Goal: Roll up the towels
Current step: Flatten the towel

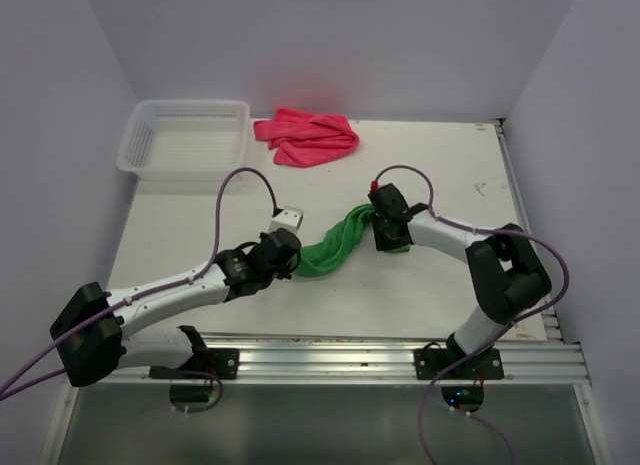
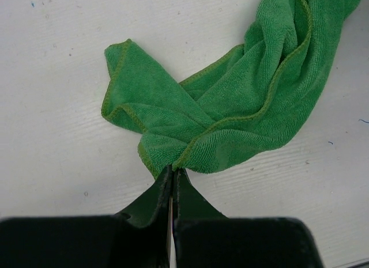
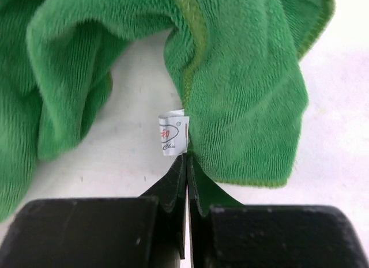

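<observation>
The white table [image 1: 180, 225] carries everything. The green towel [image 1: 335, 247] is found near its middle, bunched into a loose, twisted rope, and every place below is given from that towel. Well behind it and off to its left, a white mesh basket [image 1: 190, 105] is set at the back corner. Straight behind it, well apart, a pink towel [image 1: 308, 137] is left in a crumpled heap, with neither arm near it.

The green towel is held at both ends. Its left end is pinched by the left gripper [image 2: 174, 174], whose fingers are closed on a hemmed corner. Its right end is pinched by the right gripper [image 3: 187, 159], whose fingers are closed on the hem just beside a small white label [image 3: 172, 134]. Between the two grips the cloth is slack, folded over itself and laid on the table.

The step in hand is judged to be the spreading of this first towel, since no roll has been started. The next move calls for the two ends to be drawn apart until the twist is taken out, and for the cloth to be laid flat with its edges squared. Only thin hem is caught in each pinch, so a gentle, even pull is called for, lest a corner be lost. The pink towel is yet to be dealt with.
</observation>
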Tool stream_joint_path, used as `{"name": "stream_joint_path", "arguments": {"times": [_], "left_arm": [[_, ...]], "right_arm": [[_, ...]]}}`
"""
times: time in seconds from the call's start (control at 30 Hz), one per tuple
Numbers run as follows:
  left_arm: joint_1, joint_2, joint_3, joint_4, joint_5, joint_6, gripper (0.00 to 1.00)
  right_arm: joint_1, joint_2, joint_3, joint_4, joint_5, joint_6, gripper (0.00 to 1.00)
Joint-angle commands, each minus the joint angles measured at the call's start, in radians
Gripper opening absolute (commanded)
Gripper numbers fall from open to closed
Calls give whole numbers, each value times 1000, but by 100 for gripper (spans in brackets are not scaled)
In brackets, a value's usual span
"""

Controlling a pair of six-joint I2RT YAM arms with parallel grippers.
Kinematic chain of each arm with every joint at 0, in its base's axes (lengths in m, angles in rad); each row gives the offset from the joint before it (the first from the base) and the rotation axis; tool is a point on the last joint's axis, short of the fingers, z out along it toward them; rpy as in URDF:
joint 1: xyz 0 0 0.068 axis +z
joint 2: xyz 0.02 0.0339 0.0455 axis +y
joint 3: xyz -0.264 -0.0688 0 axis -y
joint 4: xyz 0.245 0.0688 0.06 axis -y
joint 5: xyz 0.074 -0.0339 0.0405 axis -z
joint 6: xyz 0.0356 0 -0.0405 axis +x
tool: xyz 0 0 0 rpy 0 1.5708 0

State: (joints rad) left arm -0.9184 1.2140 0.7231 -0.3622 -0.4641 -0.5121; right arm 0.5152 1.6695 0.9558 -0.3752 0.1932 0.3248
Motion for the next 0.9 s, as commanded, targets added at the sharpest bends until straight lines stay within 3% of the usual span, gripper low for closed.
{"name": "stream_joint_path", "arguments": {"times": [0.0,0.33,0.53,0.73,0.87], "left_arm": [[4,-30,65,-7,-13,7,0],[4,-77,127,-84,-77,-5,0],[27,-100,154,-127,-116,-32,0],[122,-87,108,-103,-13,-26,0],[210,-88,58,-72,87,-13,0]], "right_arm": [[0,-155,9,-102,-29,13,0],[0,-493,43,-237,-57,36,0],[-1,-570,55,-280,-35,60,0],[-1,-593,73,-309,34,51,0],[-6,-545,46,-266,-58,30,0]]}}
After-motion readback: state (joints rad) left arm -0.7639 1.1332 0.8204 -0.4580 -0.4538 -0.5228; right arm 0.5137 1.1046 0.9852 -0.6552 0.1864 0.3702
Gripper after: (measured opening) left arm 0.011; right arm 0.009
